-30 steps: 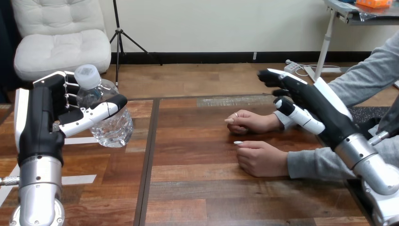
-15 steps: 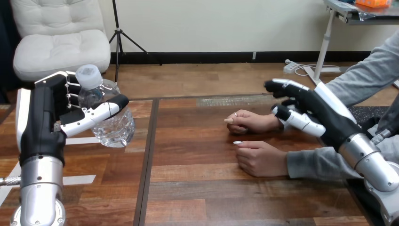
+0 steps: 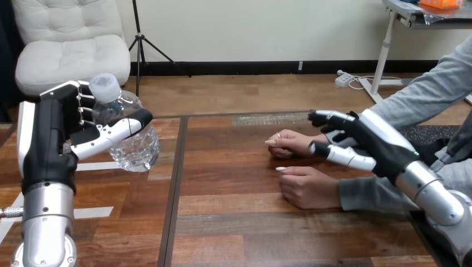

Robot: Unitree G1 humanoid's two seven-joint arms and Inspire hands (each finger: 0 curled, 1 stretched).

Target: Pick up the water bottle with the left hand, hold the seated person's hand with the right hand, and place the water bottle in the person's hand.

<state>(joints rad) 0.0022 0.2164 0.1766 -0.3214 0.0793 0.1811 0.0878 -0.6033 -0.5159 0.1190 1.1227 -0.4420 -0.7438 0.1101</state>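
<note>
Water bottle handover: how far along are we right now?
Done: left hand is curled round the clear plastic water bottle with white cap, lifted. In hand: open right hand hovers over the person's farther hand, not gripping it. Left: hold that hand, then place the bottle in it.

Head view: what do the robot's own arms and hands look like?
The left forearm and right forearm are silver metal cylinders with ringed collars at the wrist. The left hand and right hand are black, with white shells on their backs and black-and-white jointed fingers.
</note>
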